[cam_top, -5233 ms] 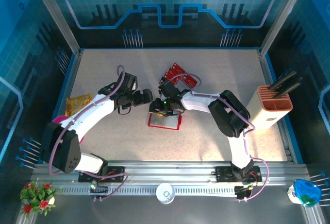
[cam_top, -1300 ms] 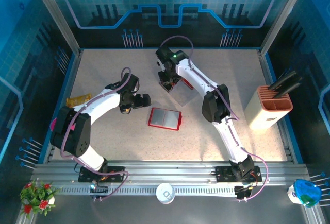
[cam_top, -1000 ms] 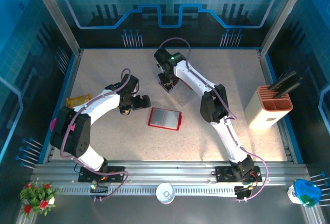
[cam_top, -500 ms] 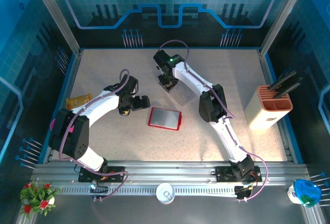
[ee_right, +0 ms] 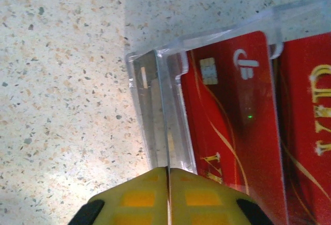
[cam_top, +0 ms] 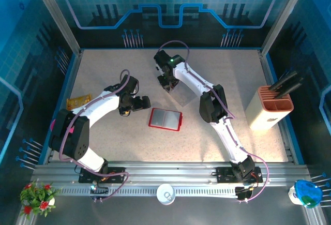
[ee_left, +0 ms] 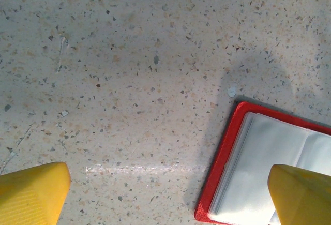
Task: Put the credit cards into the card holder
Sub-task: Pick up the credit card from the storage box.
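Presently: right hand closed at the cards, holder lying open

Right hand (ee_right: 168, 186) is reached out to the far part of the surface (ee_left: 129, 54), where the credit cards (ee_right: 227, 121) sit in a clear plastic case (ee_right: 155, 116). It is judged to be fetching one. Its fingers are pressed together, with a thin upright clear edge running into the seam between them. Whether that edge or a card is actually pinched cannot be told.

Card holder (cam_top: 165, 119) lies spread open, pockets up, nearer the arm bases and well apart from the cards, presumably so it can receive them. Left hand (ee_left: 165, 199) hovers just beside the holder, fingers fully apart and holding nothing, probably placed to steady it.
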